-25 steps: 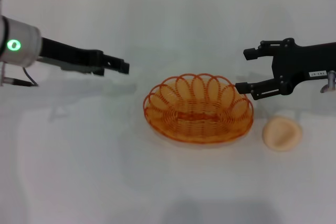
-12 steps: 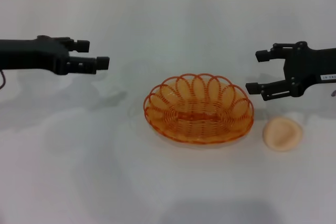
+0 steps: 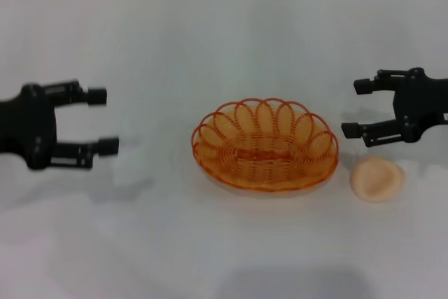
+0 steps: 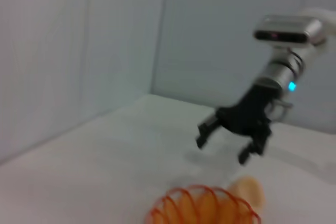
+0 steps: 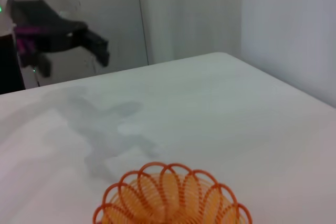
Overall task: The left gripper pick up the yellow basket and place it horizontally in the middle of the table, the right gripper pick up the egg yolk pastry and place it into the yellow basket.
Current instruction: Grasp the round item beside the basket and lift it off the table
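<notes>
The yellow basket lies lengthwise across the middle of the white table, empty. It also shows in the left wrist view and the right wrist view. The egg yolk pastry lies on the table just right of the basket, also in the left wrist view. My left gripper is open and empty, well to the left of the basket. My right gripper is open and empty, above the table just behind the pastry and right of the basket; it also shows in the left wrist view.
The white table ends at a pale wall along the far edge. The left gripper shows far off in the right wrist view, with a dark stand behind it.
My left gripper has swung back to the left, risen and turned so its fingers spread open. My right gripper has drifted right and slightly down, nearer the pastry. Basket and pastry have not moved.
</notes>
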`<state>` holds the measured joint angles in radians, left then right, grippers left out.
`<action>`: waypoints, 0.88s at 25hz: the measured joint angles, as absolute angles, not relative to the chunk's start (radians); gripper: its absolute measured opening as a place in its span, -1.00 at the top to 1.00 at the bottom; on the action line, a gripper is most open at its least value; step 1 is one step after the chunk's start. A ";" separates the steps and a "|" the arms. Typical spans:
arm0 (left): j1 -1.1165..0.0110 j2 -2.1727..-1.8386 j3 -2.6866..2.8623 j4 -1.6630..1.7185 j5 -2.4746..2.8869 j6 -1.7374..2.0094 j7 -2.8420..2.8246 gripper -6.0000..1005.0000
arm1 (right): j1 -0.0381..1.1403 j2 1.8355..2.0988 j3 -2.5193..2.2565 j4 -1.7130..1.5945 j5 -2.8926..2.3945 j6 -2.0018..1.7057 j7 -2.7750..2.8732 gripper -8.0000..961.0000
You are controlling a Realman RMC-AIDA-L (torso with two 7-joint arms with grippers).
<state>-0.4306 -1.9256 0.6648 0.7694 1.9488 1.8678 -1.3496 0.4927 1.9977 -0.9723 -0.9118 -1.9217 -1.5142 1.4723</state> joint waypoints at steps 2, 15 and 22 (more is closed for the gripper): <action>-0.428 -1.925 0.673 0.758 1.987 1.886 -1.329 -0.74 | 0.477 1.995 -0.972 -0.931 -1.922 -1.520 1.473 -0.67; -0.440 -1.942 0.685 0.746 2.107 1.914 -1.322 -0.74 | 0.481 1.926 -0.973 -1.056 -2.030 -1.665 1.616 -0.65; -0.466 -1.943 0.687 0.750 2.108 1.920 -1.327 -0.74 | 0.558 1.952 -1.014 -1.114 -2.259 -1.700 1.839 -0.64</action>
